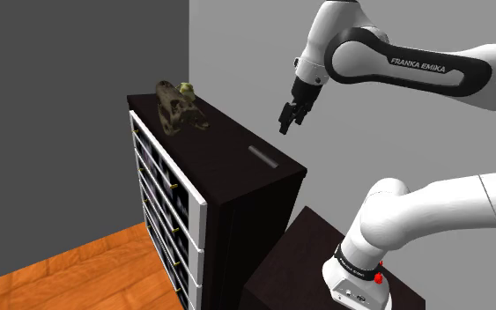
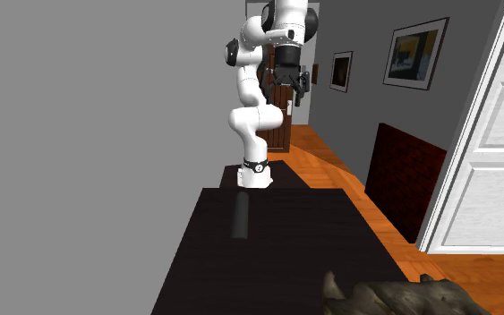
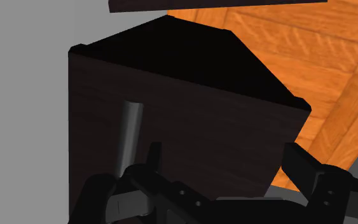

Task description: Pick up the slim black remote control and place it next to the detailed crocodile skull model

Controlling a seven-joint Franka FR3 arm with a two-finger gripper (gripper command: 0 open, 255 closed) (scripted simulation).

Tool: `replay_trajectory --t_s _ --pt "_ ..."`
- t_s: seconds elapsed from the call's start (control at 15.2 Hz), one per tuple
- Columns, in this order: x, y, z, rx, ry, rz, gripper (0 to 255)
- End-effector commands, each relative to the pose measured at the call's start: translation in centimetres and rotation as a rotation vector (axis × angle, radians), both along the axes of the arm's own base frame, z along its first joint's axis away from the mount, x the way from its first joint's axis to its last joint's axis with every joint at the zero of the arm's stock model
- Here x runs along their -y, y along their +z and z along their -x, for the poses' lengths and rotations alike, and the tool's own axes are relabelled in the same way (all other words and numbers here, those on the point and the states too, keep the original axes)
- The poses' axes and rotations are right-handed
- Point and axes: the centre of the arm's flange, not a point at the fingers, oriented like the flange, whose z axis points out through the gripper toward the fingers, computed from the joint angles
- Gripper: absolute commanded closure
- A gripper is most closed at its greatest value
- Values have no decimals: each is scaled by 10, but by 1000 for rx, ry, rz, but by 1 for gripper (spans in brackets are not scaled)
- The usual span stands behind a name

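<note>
A slim dark grey remote [image 1: 262,156] lies flat on the dark cabinet top [image 1: 228,141], near the end closest to the arm. The mottled brown crocodile skull [image 1: 177,106] stands at the far end of the same top, well apart from the remote. My black gripper [image 1: 288,119] hangs open in the air above and beside the remote's end of the cabinet, holding nothing. In the second exterior view the remote [image 2: 239,216] lies mid-top, the skull [image 2: 402,295] at the near edge, and the gripper [image 2: 299,89] high above. In the wrist view the remote [image 3: 131,137] lies below, nearer one finger [image 3: 152,156].
The cabinet has a white drawer front [image 1: 171,211] facing the wooden floor [image 1: 70,273]. My dark stand [image 1: 316,255] sits close against the cabinet's end. A grey wall runs behind. A white door [image 2: 491,134] and a low dark cabinet [image 2: 406,174] stand across the room.
</note>
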Motion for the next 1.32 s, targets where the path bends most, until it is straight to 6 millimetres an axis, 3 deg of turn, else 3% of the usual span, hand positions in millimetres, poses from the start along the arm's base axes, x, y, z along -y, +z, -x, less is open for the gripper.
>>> replay_trajectory --t_s 0.0,1.25 --pt "0 0 0 0 0 0 0" --pt "136 -169 -124 54 -168 -46 0"
